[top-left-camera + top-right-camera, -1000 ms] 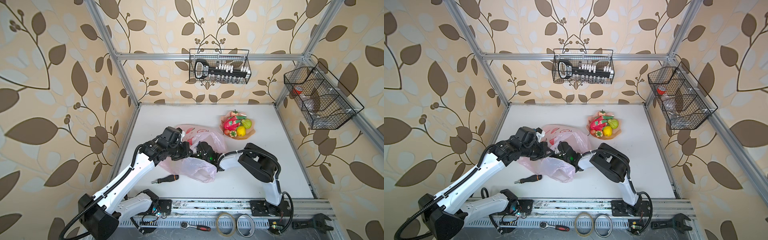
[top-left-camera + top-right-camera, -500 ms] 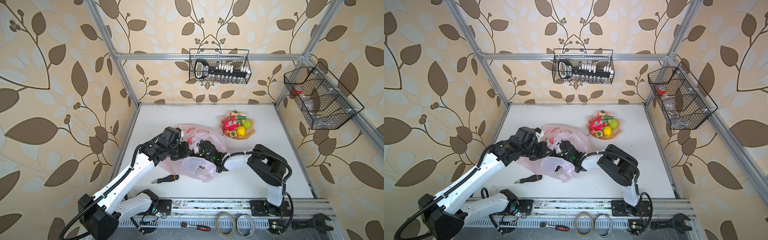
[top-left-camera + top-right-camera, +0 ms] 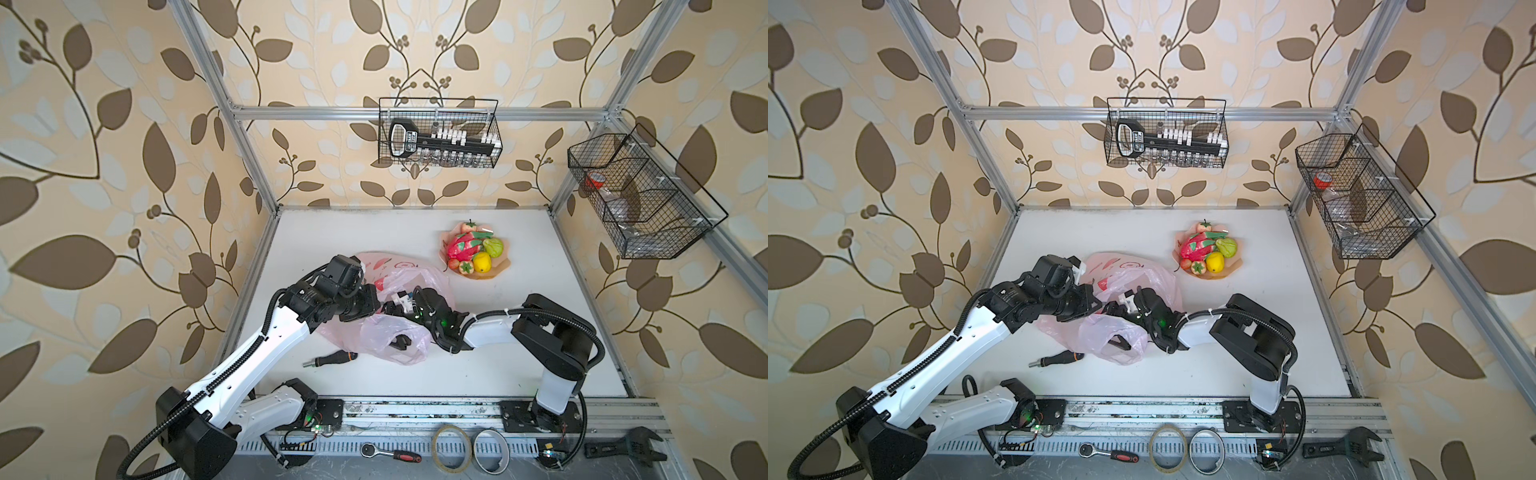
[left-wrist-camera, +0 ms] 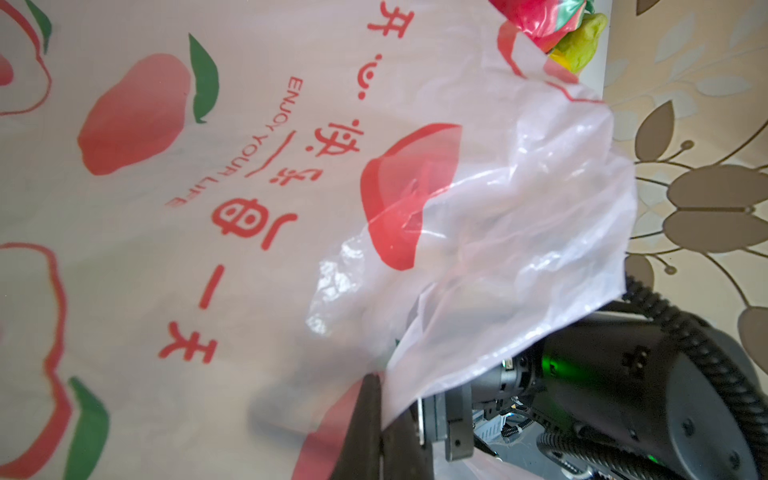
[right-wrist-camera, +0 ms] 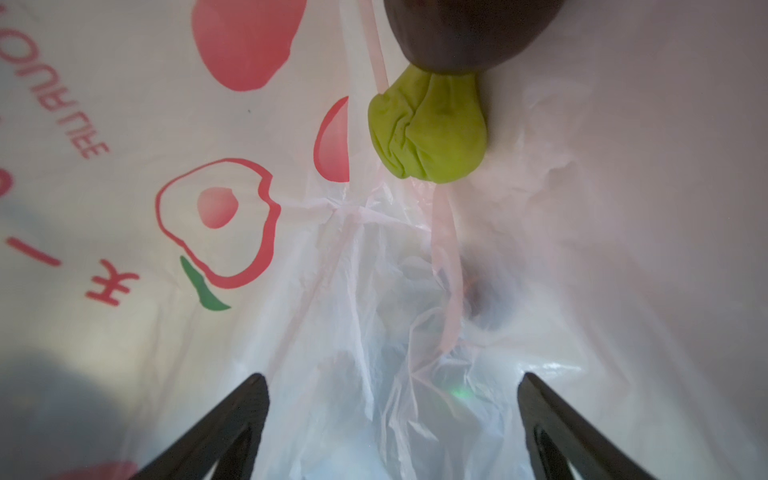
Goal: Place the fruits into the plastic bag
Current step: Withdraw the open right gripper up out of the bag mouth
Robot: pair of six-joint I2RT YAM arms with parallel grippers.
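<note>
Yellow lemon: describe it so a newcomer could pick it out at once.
On the white tabletop, find the heaped peach-coloured scalloped plate toward the back right. The smooth round yellow lemon sits at its near edge, beside the knobbly green pear; it is the only yellow piece.

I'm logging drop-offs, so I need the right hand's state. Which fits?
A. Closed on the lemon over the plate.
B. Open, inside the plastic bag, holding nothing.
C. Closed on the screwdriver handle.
B: in the right wrist view the right hand has its jaws spread wide with only plastic bag film around them, and the dark plum sits apart from them.
</note>
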